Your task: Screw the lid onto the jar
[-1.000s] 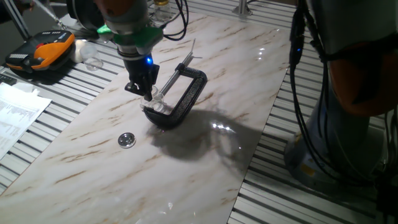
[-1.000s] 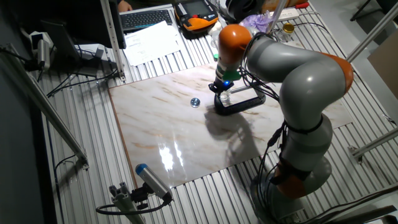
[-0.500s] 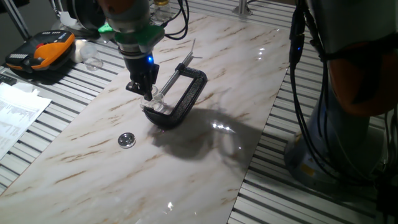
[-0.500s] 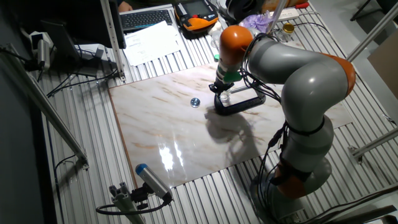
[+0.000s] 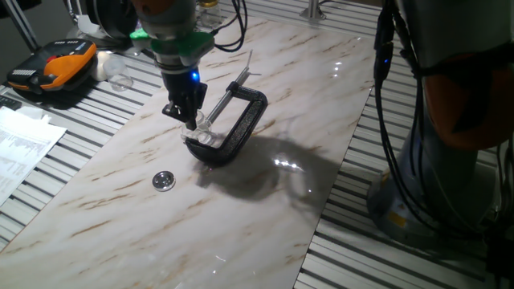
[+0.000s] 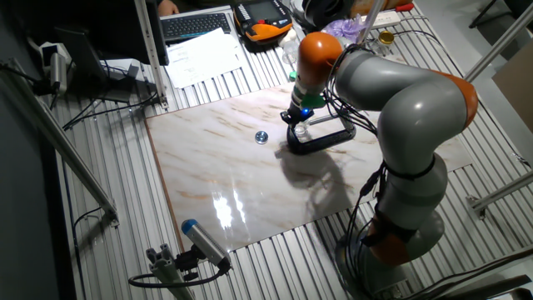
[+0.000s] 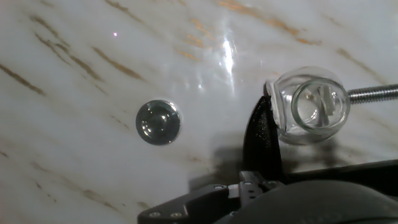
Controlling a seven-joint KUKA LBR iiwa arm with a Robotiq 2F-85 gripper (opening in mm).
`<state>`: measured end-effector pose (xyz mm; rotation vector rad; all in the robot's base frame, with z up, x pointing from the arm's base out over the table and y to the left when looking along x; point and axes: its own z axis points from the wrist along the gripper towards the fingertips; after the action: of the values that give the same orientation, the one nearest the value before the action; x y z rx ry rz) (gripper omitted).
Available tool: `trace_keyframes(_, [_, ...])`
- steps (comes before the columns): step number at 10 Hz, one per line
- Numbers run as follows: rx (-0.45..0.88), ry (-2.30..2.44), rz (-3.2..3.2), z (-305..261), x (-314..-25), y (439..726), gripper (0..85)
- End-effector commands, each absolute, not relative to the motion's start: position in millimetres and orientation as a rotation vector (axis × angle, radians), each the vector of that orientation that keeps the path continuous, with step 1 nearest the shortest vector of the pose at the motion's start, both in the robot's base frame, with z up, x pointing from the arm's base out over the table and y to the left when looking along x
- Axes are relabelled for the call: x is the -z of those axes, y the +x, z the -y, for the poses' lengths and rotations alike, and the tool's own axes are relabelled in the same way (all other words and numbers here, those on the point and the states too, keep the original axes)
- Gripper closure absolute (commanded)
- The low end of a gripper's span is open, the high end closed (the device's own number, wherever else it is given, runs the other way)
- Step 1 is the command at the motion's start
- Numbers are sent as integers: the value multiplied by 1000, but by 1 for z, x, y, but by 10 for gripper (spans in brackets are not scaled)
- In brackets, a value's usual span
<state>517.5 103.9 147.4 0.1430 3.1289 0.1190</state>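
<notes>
The lid [image 5: 164, 181] [image 6: 261, 137] [image 7: 158, 122], a small shiny round cap, lies flat on the marble table [image 5: 265, 209], well apart from the jar. The jar [image 5: 207, 136] [image 7: 314, 106] is small and clear, stands mouth up, and is held in a black C-clamp [image 5: 241, 120] [image 6: 321, 137] whose screw rod presses its side. My gripper [image 5: 191, 123] [image 6: 298, 123] [image 7: 266, 102] hangs just above the jar's left edge. Its fingers look pressed together with nothing between them, their tip right beside the jar's rim.
An orange and black case [image 5: 52, 68] and papers [image 5: 24, 140] lie on the slatted bench left of the marble slab. Cables [image 5: 401, 160] and the arm's base [image 6: 400, 225] stand at the right. A keyboard [image 6: 196, 25] sits at the far edge.
The hand has stayed still over the jar. The lid, jar and clamp have not moved.
</notes>
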Motion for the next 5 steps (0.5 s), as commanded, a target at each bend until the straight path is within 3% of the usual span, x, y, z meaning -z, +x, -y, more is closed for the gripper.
trace_keyframes(1, [-105,128,-3123,-107,-148,520,850])
trace_keyframes(5, [-51,48,-3095,-133,-146,537,850])
